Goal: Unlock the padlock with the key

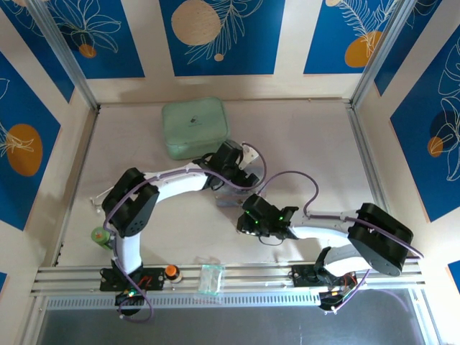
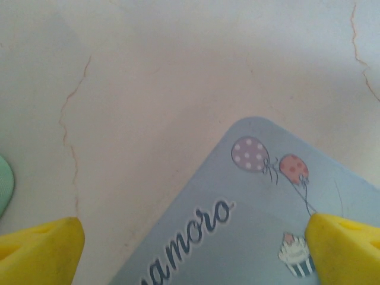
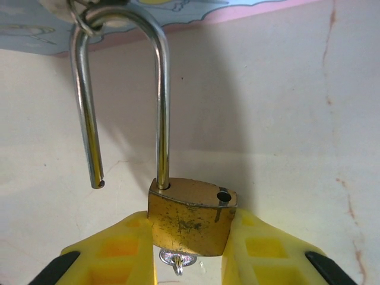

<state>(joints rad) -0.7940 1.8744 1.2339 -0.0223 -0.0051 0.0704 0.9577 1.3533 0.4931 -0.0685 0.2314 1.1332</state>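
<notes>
The brass padlock [image 3: 191,222] is clamped by its sides between the yellow fingers [image 3: 119,252] of my right gripper [image 3: 191,231]. Its silvery shackle [image 3: 161,107] stands raised, with the free end out of the body and swung to the left. The shackle's loop hooks a ring on the lavender tin [image 3: 35,24]. The small silvery key [image 3: 177,260] pokes out of the padlock's underside. My left gripper [image 2: 196,252] is open above the tin's printed lid [image 2: 249,214], one finger over the lid and one over the table. In the top view the left gripper [image 1: 244,167] sits just behind the right gripper [image 1: 250,219].
A mint-green tin [image 1: 194,128] stands at the back of the table. A small bottle with an orange cap and a clear plastic bag [image 1: 210,279] lie on the front rail. A green object [image 1: 98,235] sits beside the left arm's base.
</notes>
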